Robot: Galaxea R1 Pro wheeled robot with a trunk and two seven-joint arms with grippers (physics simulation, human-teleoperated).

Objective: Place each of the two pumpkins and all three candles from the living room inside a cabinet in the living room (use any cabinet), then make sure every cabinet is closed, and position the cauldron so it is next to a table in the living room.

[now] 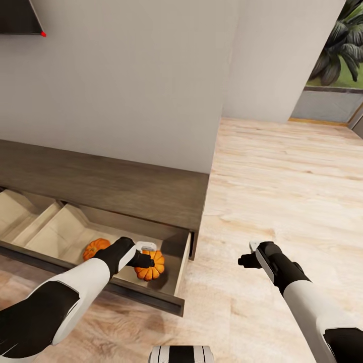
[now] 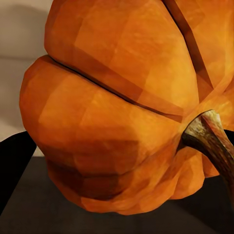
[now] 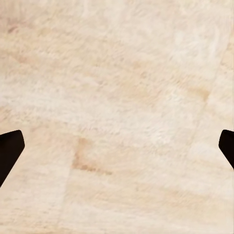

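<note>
The long, low dark-brown cabinet (image 1: 126, 186) stands against the wall with a drawer (image 1: 182, 264) pulled out. Two orange pumpkins are in the drawer's right compartment: one (image 1: 95, 247) farther left, the other (image 1: 154, 270) near the right wall. My left gripper (image 1: 146, 259) reaches into the drawer and is shut on the right pumpkin. Seen up close in the left wrist view, that pumpkin (image 2: 117, 97) has a curved stem (image 2: 212, 139), and one black finger (image 2: 12, 165) presses its side. My right gripper (image 1: 247, 256) hangs open over bare floor, to the right of the drawer. Candles, cauldron and table are out of view.
The drawer's left compartments (image 1: 20, 212) are lined in pale wood. Light wood-plank floor (image 1: 282, 181) spreads to the right of the cabinet. A black TV corner (image 1: 17, 15) hangs at the upper left. A window with a plant (image 1: 338, 45) is far right.
</note>
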